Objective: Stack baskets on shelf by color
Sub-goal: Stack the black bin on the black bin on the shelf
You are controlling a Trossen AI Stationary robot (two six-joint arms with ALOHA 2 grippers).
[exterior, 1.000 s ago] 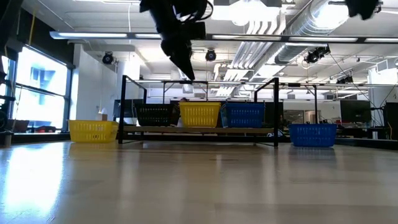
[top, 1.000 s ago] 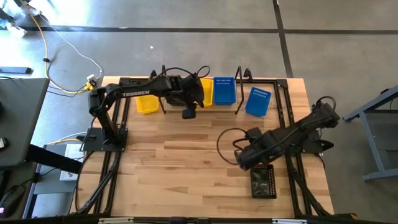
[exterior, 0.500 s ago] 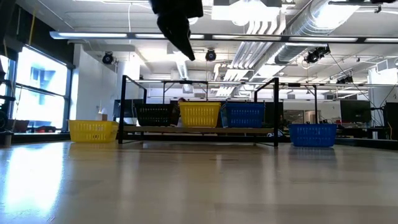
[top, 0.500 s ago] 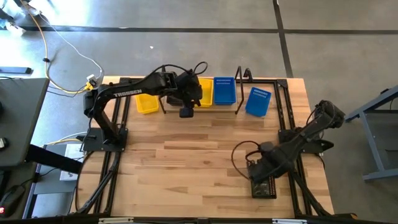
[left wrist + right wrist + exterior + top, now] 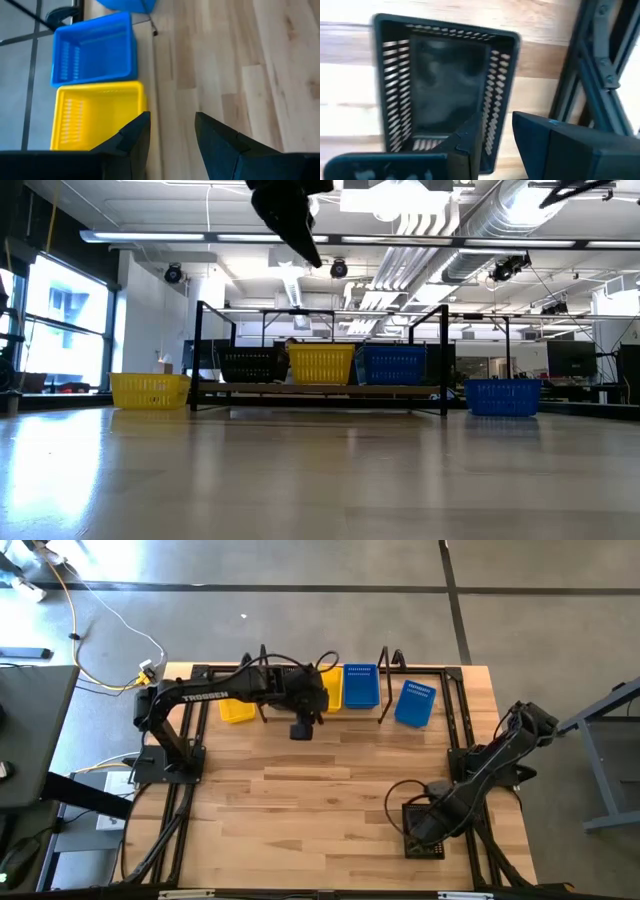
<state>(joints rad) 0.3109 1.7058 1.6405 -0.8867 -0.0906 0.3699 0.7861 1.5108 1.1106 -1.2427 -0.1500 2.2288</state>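
Since one second ago, the right jaws (image 5: pixel 428 825) have travelled from mid-table to the near right corner of the table (image 5: pixel 300 800), and the left jaws (image 5: pixel 302 729) have shifted only slightly at the far edge.

Near zone: the right jaws hang parted directly above the black basket (image 5: pixel 442 90) at that corner. One long side wall of the basket lies in line with the gap between the jaws. The basket's long axis runs near to far across the table, and nothing is gripped. The right arm is clearly the nearer arm for this pick.

Far zone: the left jaws stand open and empty just in front of the shelf (image 5: pixel 320 388), beside its yellow basket (image 5: pixel 97 117) and blue basket (image 5: pixel 95 52). Black, yellow and blue baskets occupy the shelf. One loose yellow basket (image 5: pixel 236 708) sits toward the far left corner, and one loose blue basket (image 5: pixel 415 703) toward the far right corner.
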